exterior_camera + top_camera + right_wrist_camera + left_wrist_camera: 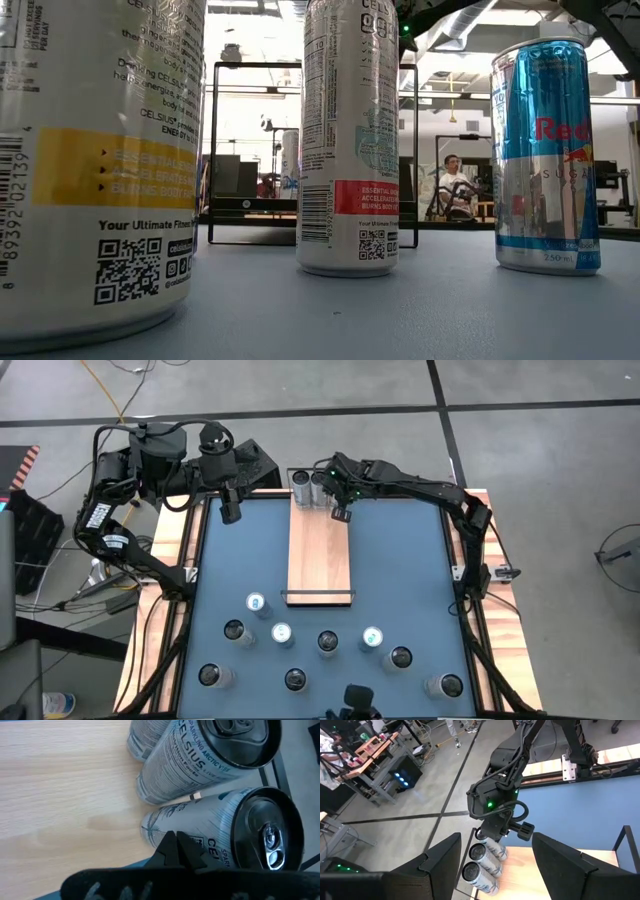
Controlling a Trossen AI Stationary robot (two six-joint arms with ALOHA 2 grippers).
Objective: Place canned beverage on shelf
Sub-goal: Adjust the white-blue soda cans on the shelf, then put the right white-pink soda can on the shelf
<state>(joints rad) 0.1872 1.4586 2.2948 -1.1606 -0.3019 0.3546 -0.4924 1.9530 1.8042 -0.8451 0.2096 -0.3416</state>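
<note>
Hovering with fingers pressed together, the right gripper (pixel 341 513) sits just beside three cans (pixel 309 487) standing at the shelf's (pixel 320 555) far end. Left gripper (pixel 230 511), fingers spread and empty, waits near the table's (pixel 410 570) far left corner.

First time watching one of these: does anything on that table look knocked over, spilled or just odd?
Nothing stands out. Three cans stand upright at the far end of the shelf, the rest upright on the blue table. No spill shows.
</note>
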